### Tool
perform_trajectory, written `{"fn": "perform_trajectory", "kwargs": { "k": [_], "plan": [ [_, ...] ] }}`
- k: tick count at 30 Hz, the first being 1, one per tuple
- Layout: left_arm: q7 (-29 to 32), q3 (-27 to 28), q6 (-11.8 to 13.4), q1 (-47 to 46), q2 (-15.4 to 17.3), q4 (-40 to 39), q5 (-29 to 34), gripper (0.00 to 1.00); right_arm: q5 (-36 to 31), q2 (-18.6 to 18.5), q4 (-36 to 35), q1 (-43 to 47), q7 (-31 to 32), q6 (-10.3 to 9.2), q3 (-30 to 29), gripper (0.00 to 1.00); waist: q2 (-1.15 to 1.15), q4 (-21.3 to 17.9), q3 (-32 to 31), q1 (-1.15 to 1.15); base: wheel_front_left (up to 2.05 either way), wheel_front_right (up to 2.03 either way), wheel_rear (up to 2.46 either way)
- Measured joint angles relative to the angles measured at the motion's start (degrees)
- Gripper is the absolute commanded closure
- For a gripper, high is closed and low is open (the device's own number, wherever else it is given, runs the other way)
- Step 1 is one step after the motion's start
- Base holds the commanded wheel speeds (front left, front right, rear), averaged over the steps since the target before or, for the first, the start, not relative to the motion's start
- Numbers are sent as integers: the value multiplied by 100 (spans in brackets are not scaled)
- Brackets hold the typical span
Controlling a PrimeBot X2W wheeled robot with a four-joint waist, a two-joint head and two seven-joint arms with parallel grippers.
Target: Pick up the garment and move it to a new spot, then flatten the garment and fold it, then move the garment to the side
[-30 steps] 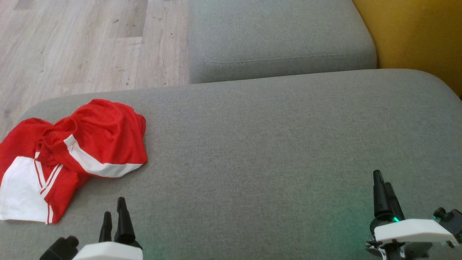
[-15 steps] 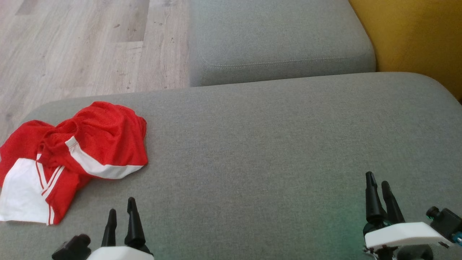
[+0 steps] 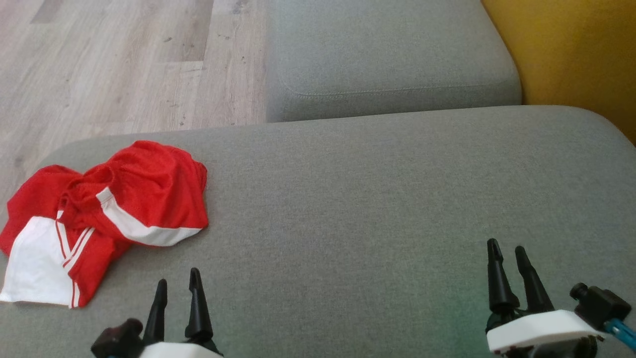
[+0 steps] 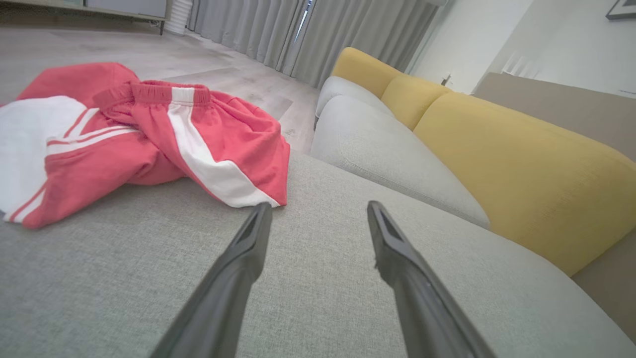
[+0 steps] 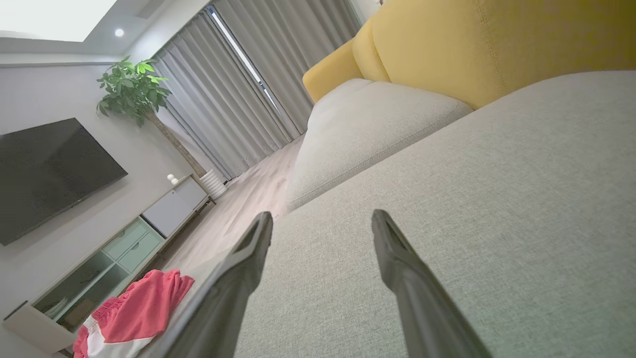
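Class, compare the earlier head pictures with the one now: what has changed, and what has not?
Both grippers edged inward over the cushion: the left gripper went right and the right gripper went left. The whole view also shifted slightly. Nothing was taken hold of or let go, and both grippers stay open and empty. The garment lies crumpled at the cushion's left end, as before.

The garment point(image 3: 107, 219) is red with white panels and stripes, lying on a grey cushion point(image 3: 377, 214) beside a mustard-yellow backrest point(image 3: 571, 49).
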Motion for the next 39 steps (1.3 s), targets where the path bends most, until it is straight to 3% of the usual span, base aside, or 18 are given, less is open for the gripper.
{"fn": "perform_trajectory", "kwargs": {
  "k": [20, 39],
  "plan": [
    [-353, -242, 101, 214, 34, -97, 1527, 0, -1384, -1, -89, 148, -353, 0, 212, 0, 0, 43, -221, 0, 0, 0, 0],
    [-664, -355, 303, 414, 41, -138, 2551, 0, -2477, -1, 187, 409, -645, 0, 263, 0, 0, 73, -438, 0, 0, 0, 0]
  ]
}}
